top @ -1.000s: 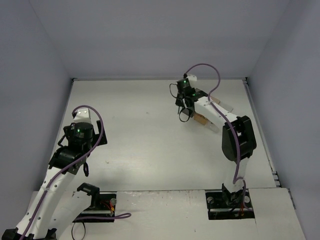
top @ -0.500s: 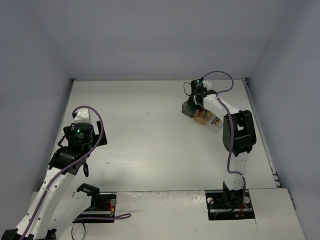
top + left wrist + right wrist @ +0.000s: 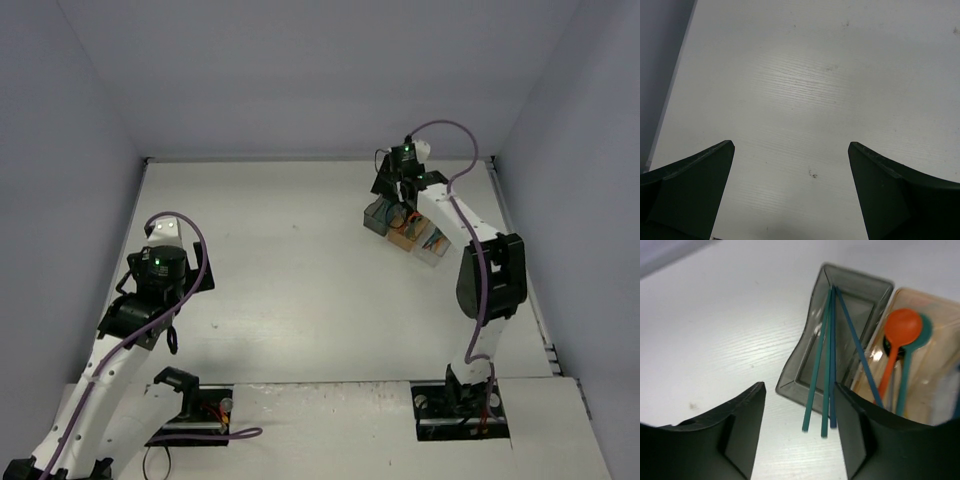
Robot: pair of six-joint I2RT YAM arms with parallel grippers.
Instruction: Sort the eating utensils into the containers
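My right tool hangs over the far right part of the tabletop, just above the bins. Its two fingers stand apart, so it is open, and it holds nothing.

Right under it is the dark grey bin. Some thin teal utensils lie in this bin. Their far ends lean in one corner, and their near ends poke out over the rim, in the gap between my fingers. They do not touch either finger. They are plain sticks, not forks or knives.

One darker blue stick slants from the grey bin across to the orange-tan bin, which sits touching the grey one. In the orange-tan bin lie an orange spoon and a teal spoon, side by side.

From above, the clear bin is last in the row, next to the orange-tan one.

My left tool is well apart from all this, over bare tabletop. Its fingers are spread wide, with nothing between them.
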